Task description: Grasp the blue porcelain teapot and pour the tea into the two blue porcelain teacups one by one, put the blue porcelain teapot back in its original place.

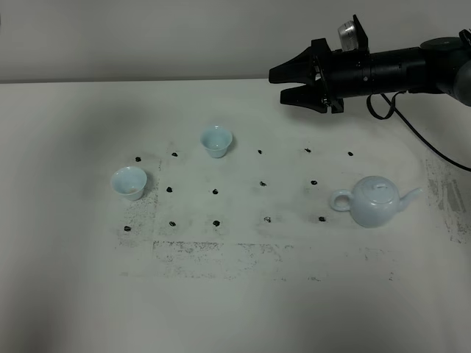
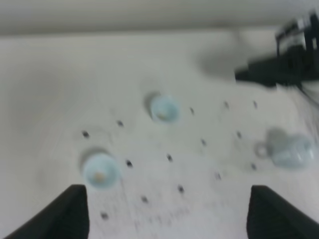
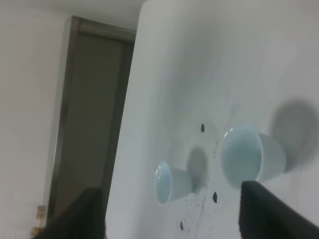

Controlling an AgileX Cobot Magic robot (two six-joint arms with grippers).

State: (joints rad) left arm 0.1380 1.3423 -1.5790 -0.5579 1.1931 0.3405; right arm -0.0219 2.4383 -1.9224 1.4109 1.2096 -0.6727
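Blue porcelain teapot (image 1: 377, 201): upright on the white table (image 1: 73, 279), right side of the high view, lid on, handle toward the middle, spout pointing outward. Nothing touches it.

Two cups stand upright, well apart from it to the left: far teacup (image 1: 216, 140) and left teacup (image 1: 129, 182). Rows of black dot marks (image 1: 215, 192) lie between.

Right gripper (image 1: 277, 87) hovers above the table beyond the teapot, jaws spread, empty. Left gripper (image 2: 169, 214) is above the table, jaws wide apart, holding nothing.

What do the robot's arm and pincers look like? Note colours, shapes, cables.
The right arm is a black tube with a silvery camera on top and a black cable looping below. The right pincer has two black tapered fingers. The left pincer shows only blurred black wedge tips.
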